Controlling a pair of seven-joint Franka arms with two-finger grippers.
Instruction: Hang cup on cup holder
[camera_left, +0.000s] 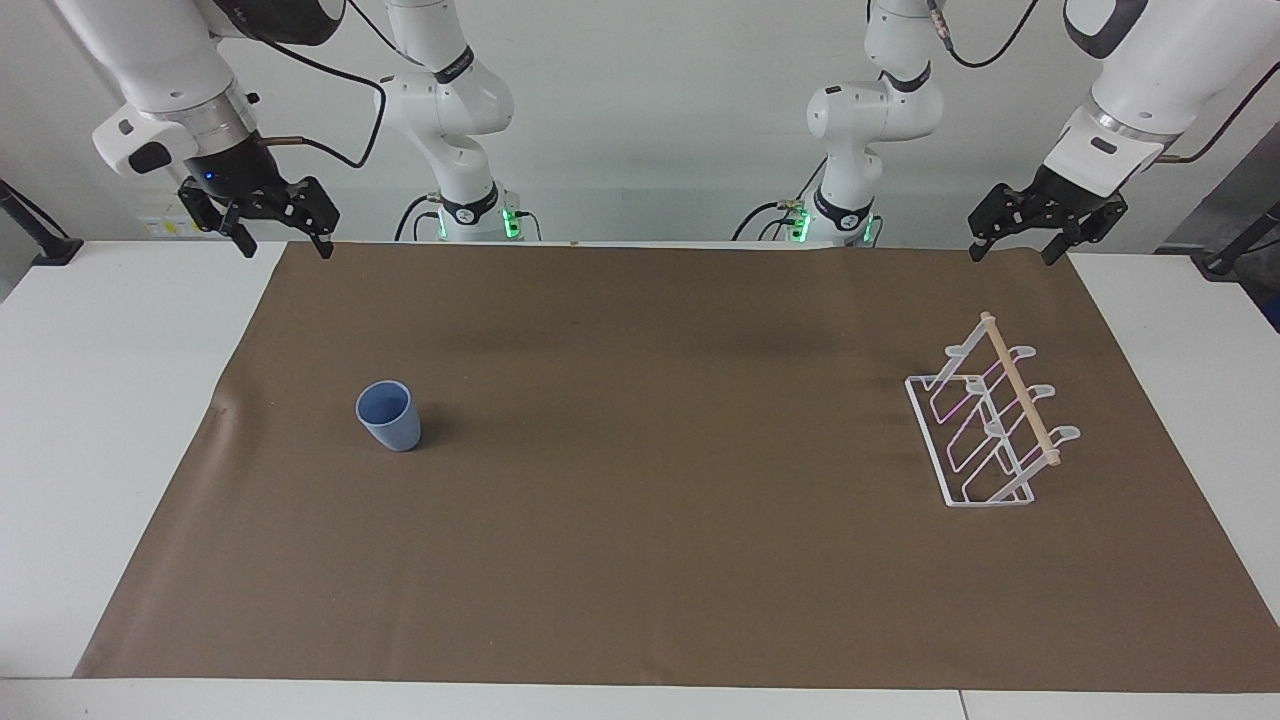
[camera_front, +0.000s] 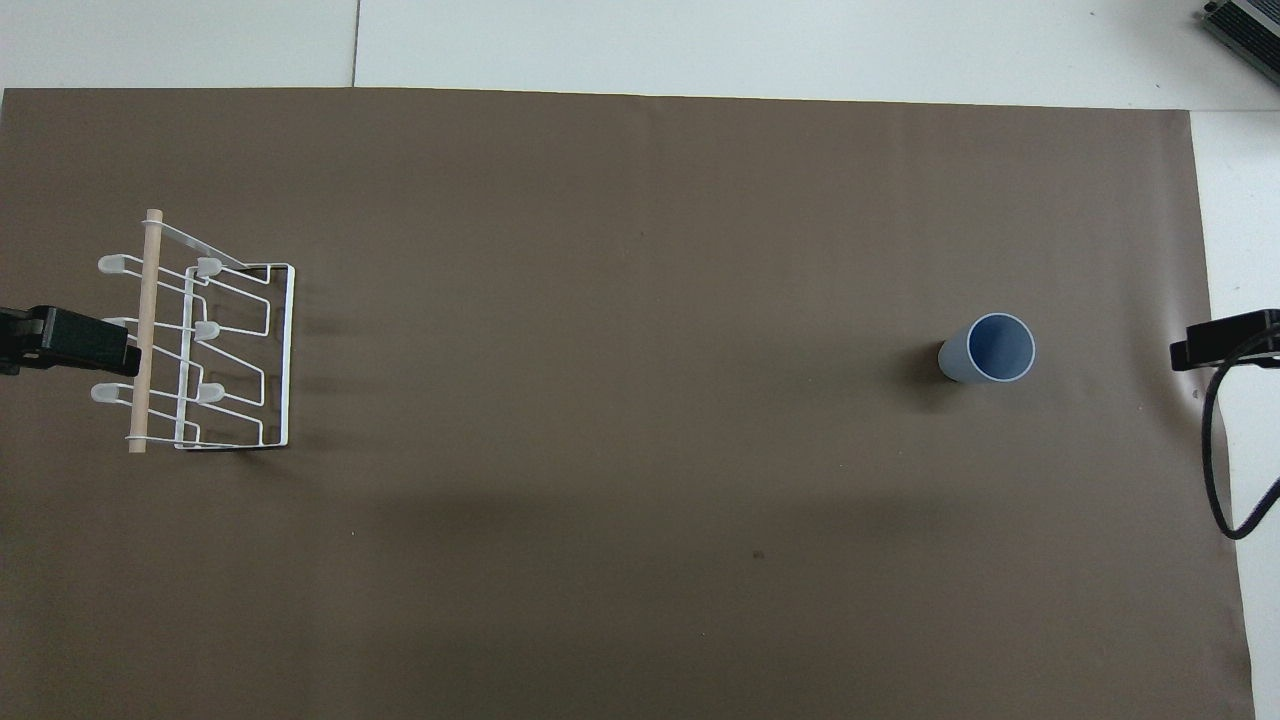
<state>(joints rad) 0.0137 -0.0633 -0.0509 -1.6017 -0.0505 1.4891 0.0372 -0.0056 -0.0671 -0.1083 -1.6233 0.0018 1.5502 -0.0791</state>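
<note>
Cup (camera_left: 389, 416), small, light blue and without a handle, stands upright with its open rim up on a brown mat (camera_left: 660, 470) that covers most of a white counter (camera_left: 110, 420). Taking the cup as the landmark: it sits toward the right arm's end of the counter, alone on the mat, with nothing touching it.

Well apart from the cup, toward the left arm's end of the counter, stands the cup holder (camera_left: 990, 425), a white wire rack with looped prongs, a rectangular base frame and a light wooden rod (camera_left: 1018, 388) along its top. No cup hangs on it.

Both arms wait, raised at opposite ends of the mat. The right gripper (camera_left: 278, 235) hangs in the air over the mat's edge at the cup's end of the counter, its fingers spread wide and holding nothing. The left gripper (camera_left: 1012, 243) hangs in the air over the mat's edge at the cup holder's end of the counter, well apart from the cup, fingers also spread wide and empty.
</note>
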